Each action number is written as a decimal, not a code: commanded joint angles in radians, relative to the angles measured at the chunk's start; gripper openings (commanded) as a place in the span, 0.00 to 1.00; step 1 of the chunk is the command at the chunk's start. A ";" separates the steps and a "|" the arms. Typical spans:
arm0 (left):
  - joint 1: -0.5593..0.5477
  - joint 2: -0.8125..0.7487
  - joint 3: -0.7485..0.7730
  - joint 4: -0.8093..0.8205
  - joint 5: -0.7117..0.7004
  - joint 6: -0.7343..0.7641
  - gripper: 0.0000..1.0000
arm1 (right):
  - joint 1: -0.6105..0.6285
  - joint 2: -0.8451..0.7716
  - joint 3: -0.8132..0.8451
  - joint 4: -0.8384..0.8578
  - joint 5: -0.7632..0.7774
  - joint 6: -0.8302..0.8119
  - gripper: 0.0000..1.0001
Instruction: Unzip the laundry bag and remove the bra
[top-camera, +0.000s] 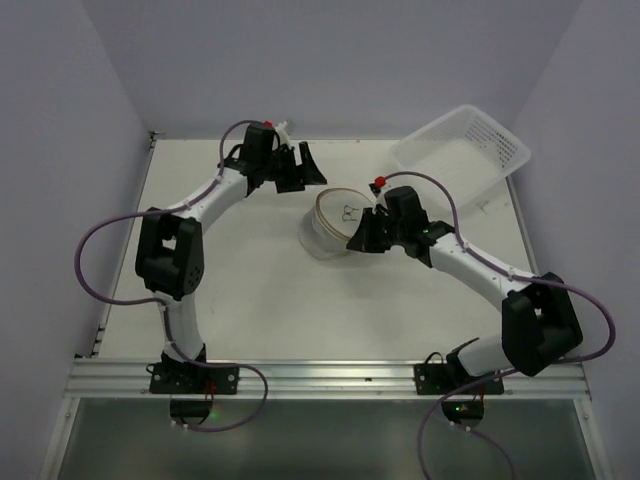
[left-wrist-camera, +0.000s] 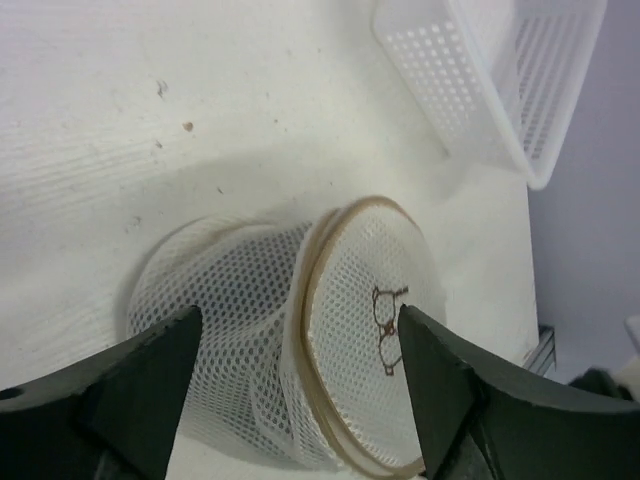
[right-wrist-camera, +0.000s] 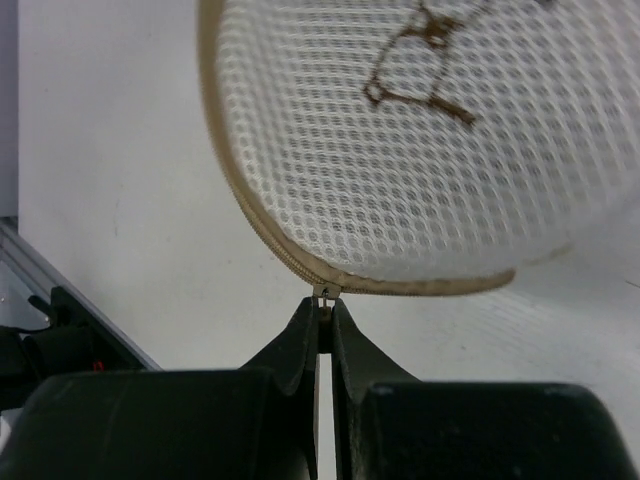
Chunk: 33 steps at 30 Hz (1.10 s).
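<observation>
The laundry bag (top-camera: 335, 222) lies mid-table, a round white mesh case with a tan zipper rim and a small bra drawing on its face. In the left wrist view the bag (left-wrist-camera: 300, 340) sits tilted on its side below the open left gripper (left-wrist-camera: 300, 350), whose fingers stand wide apart and clear of it. The left gripper (top-camera: 300, 165) is behind the bag. The right gripper (right-wrist-camera: 325, 315) is shut on the zipper pull (right-wrist-camera: 325, 296) at the bag's rim (right-wrist-camera: 260, 225); it shows at the bag's right edge (top-camera: 362, 238). The bra drawing is visible.
A white perforated plastic basket (top-camera: 462, 152) lies tilted at the back right, also in the left wrist view (left-wrist-camera: 500, 80). The aluminium rail (top-camera: 320, 378) runs along the near table edge. Grey walls close in the left, back and right.
</observation>
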 joint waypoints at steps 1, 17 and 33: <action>0.019 0.010 0.076 -0.029 -0.049 -0.051 0.85 | 0.073 0.046 0.103 0.020 -0.011 0.057 0.00; -0.122 -0.284 -0.401 0.143 -0.135 -0.235 0.93 | 0.148 0.159 0.171 0.049 -0.023 0.060 0.00; -0.097 -0.259 -0.399 0.086 -0.169 -0.200 0.00 | 0.087 0.035 0.015 -0.044 0.076 -0.054 0.00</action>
